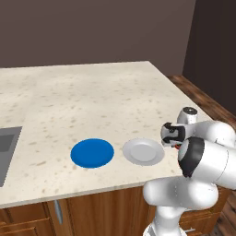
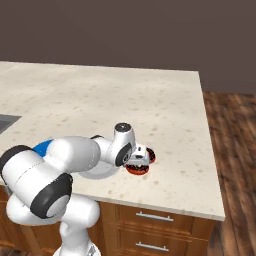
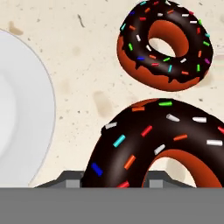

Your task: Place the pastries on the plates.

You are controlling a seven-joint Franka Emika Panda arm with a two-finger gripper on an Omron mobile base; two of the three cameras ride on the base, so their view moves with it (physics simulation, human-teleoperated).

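Two chocolate-iced pastries with sprinkles are just right of the white plate [image 3: 22,109], one on the counter and one held just above it. My gripper [image 3: 114,183] is shut on the nearer pastry [image 3: 131,144], a finger on either side of its ring. Just beyond it lies the other pastry [image 3: 151,65], free. From the right base the hand [image 2: 139,162] hangs low over the held pastry [image 2: 136,170], and the other pastry [image 2: 150,157] peeks out behind it. Both the blue plate [image 1: 92,153] and the white plate [image 1: 143,151] are bare, with my gripper [image 1: 174,144] to the white plate's right.
The plates sit near the front edge of the speckled counter [image 1: 92,92]. A sink [image 1: 7,147] is set in at the far left. The counter's right edge [image 2: 210,150] runs close to the pastries, with wooden floor beyond.
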